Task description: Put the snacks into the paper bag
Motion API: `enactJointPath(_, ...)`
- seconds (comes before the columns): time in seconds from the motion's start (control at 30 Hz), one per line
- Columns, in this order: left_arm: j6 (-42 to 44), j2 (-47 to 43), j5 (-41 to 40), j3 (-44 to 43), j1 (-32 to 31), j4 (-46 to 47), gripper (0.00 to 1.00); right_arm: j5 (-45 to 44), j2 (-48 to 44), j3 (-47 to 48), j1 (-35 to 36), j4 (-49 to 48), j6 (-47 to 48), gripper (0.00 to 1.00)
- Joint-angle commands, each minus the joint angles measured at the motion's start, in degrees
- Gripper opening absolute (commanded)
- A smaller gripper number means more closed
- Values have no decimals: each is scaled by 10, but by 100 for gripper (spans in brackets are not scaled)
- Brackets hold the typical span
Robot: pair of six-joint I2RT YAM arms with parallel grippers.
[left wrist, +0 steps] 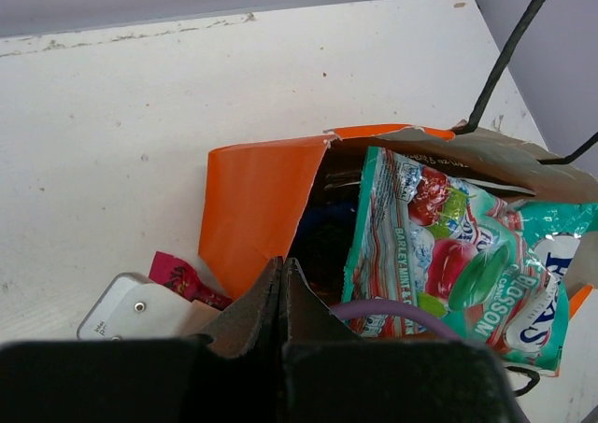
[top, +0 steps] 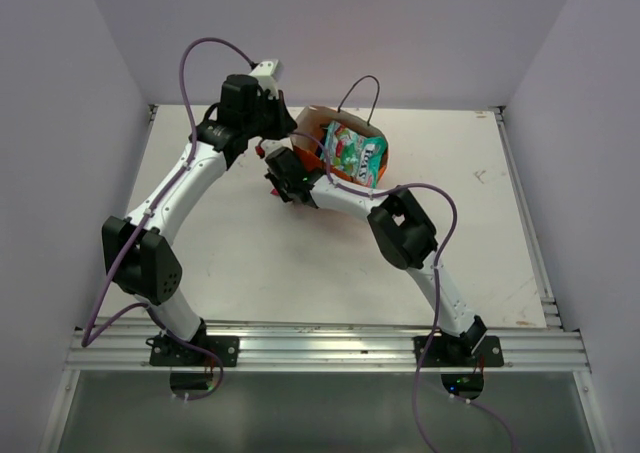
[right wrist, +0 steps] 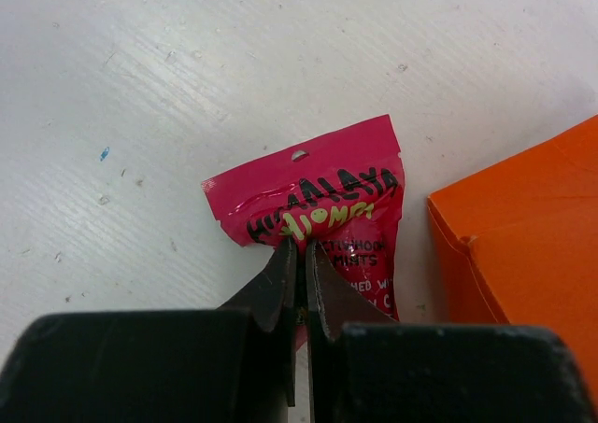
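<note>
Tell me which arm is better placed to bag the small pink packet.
Right: the right gripper is shut on the pink packet beside the paper bag; the left gripper pinches the bag's rim, apparently steadying it.

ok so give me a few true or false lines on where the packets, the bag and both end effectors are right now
1. The pink packet is inside the paper bag. False: it is outside, beside the bag.
2. The right end effector is shut on the pink packet. True.
3. A teal-green packet pokes out of the bag's open top. True.
4. The left end effector is wide open. False: its fingers are shut at the bag's rim.
</note>
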State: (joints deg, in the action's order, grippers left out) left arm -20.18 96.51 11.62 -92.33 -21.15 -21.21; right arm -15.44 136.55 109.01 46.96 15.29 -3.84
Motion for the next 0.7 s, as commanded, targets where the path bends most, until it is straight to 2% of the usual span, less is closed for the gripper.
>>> enactJointPath(0.0, -3, -17, 14, 4, 3, -17, 0, 33, 36, -22, -22, 81, -44, 0)
enactJointPath(0.17, -3, -17, 12, 4, 3, -16, 0, 31, -37, -49, -21, 86, -25, 0)
enactJointPath(0.27, -5, -14, 7, 1, 4, -17, 0, 48, -132, -104, -15, 79, -17, 0)
enactJointPath(0.47, -7, -4, 3, -9, 5, -17, 0, 96, -332, -167, 30, 150, -17, 0)
enactJointPath(0.57, -8, 3, 5, -17, 4, -17, 0, 87, -395, -138, 80, 213, -27, 0)
enactJointPath(0.67, -13, 10, 6, -25, 5, -17, 0, 82, -429, -71, 89, 269, -50, 0)
